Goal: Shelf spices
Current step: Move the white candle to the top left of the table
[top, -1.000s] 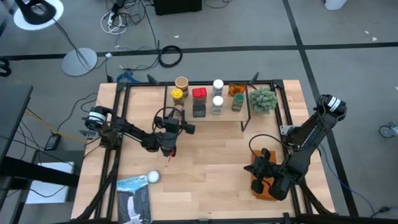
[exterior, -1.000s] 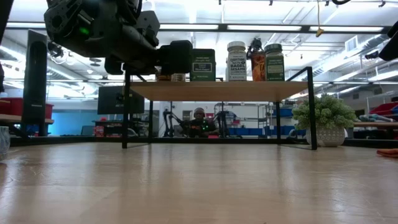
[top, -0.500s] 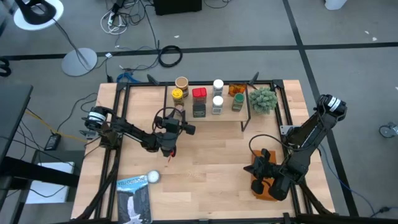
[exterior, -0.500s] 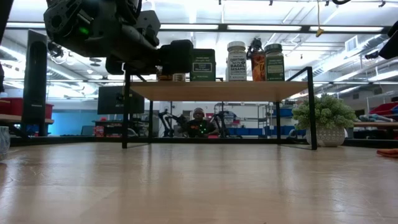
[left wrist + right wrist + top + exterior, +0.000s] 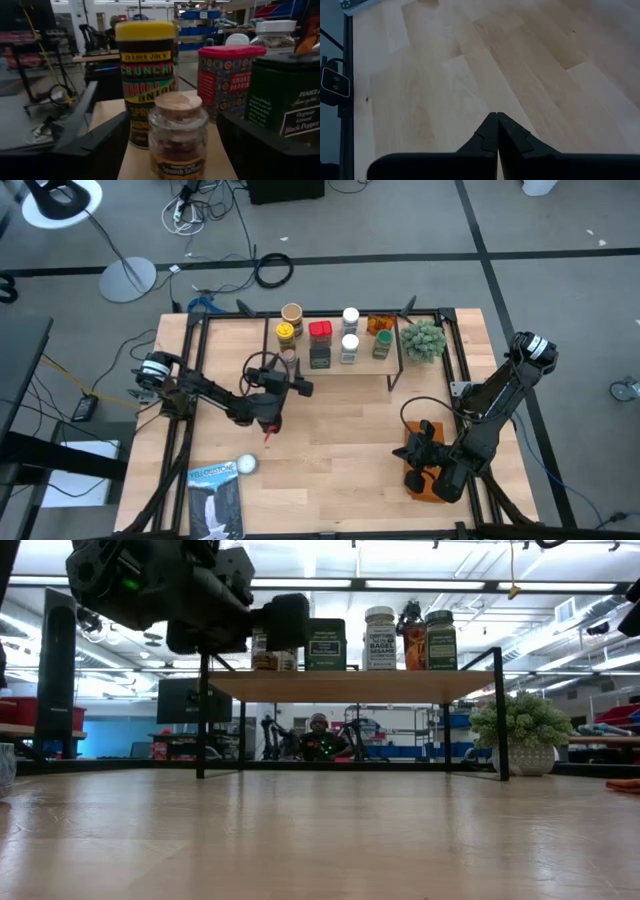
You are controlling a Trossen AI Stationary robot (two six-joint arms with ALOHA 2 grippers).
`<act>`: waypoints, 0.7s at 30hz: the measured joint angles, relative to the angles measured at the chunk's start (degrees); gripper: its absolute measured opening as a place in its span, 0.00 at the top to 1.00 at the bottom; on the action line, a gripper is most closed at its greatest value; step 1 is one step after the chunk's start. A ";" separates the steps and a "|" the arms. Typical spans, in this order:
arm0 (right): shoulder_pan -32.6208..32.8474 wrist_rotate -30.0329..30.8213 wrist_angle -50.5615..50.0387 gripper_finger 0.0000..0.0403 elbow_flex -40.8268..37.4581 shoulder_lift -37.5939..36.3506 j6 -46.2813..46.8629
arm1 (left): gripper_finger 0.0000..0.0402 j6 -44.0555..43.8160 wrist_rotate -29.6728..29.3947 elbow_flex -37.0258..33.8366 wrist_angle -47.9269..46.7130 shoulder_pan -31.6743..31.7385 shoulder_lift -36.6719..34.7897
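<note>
Most spices stand on the shelf (image 5: 330,366): yellow-lid jar (image 5: 146,75), red tin (image 5: 227,77), green tin (image 5: 285,105), others to the right. One white-lid jar (image 5: 246,465) left on the table near the booklet (image 5: 215,498). Saffron jar (image 5: 177,135) sits on the shelf's left near edge. Left gripper (image 5: 175,150) fingers wide apart either side of it, not touching. Right gripper (image 5: 496,132) pressed closed, empty, over the near right table
</note>
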 joint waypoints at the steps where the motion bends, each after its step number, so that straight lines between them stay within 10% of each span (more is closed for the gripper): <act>1: 0.00 -0.01 0.00 1.00 -0.01 0.00 0.00 | 0.24 2.29 -0.64 0.04 1.75 -0.33 0.00; 13: 0.00 -0.02 0.30 1.00 -0.01 0.00 -0.90 | 0.25 36.66 -2.54 12.20 16.77 -5.44 0.00; 21: 0.02 -0.37 0.46 1.00 -0.01 0.00 -1.05 | 0.27 38.46 -2.49 24.30 16.24 -11.84 0.00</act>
